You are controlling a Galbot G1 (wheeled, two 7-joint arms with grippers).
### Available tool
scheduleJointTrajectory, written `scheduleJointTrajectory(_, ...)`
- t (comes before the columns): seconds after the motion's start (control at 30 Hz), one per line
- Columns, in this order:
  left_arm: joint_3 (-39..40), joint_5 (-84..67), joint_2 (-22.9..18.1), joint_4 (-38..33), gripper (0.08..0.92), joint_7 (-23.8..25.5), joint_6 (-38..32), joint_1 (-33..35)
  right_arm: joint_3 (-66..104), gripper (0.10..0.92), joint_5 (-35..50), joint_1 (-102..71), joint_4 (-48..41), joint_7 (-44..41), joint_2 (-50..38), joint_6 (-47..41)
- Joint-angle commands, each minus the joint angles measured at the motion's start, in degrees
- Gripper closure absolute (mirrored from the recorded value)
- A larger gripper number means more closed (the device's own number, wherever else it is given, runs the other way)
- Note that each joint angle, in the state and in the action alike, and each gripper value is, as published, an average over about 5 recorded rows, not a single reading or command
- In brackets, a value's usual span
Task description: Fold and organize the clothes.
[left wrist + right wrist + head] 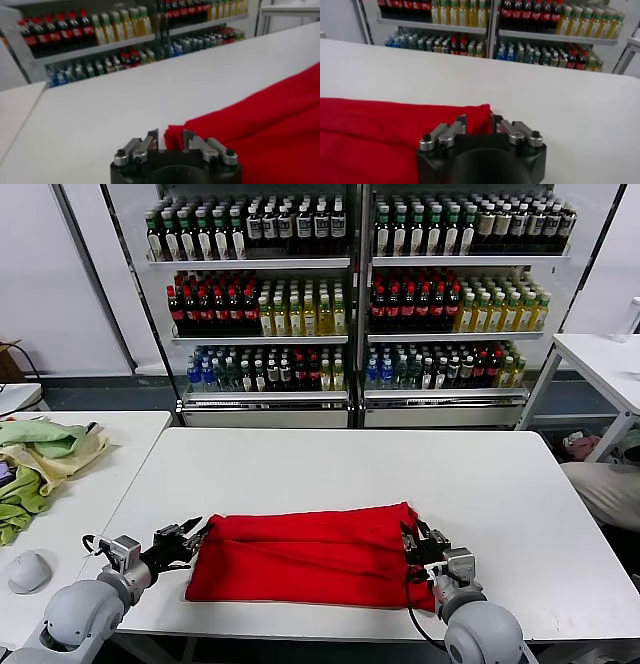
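The red T-shirt [310, 554] lies plain side up, folded into a long band across the front of the white table [350, 469]. My left gripper [192, 536] is at the band's left end. In the left wrist view its jaws [170, 139] stand open around the shirt's corner [175, 134], with a gap showing beside one finger. My right gripper [412, 542] is at the band's right end. In the right wrist view its jaws [478, 125] stand apart, with the shirt's edge [475, 117] between them. No print shows.
Pale green and yellow cloths [40, 459] and a small white object [28, 569] lie on a side table to the left. Bottle shelves [350, 284] stand behind. Another white table [610, 359] is at the far right. The shirt lies near the table's front edge.
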Motion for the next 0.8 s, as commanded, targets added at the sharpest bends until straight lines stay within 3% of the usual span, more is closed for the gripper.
scheduleJointTrajectory(0.03,3.80,-3.26,-4.13,-7.69,0.463,-24.84,-2.00,4.18,3.04,0.436,-1.93,-4.60,6.73,-0.39,0.40,-0.06)
scheduleJointTrajectory(0.2,8.55,-6.03,-8.36,-9.24,0.316,-33.91,-1.34,4.67,2.70,0.298,-3.23,-5.37,6.36,-0.61,1.26,0.45)
scheduleJointTrajectory(0.4,9.73,-8.64,-9.87,-6.95,0.188,-34.87,-0.15,3.65,2.09,0.207,-4.21,-5.01,5.72,-0.78,1.67,0.88)
scheduleJointTrajectory(0.8,8.91,-16.52,-10.62,-5.92,0.177,-35.23,1.72,3.28,1.70,0.203,-6.01,-5.39,4.71,-1.00,2.11,1.59)
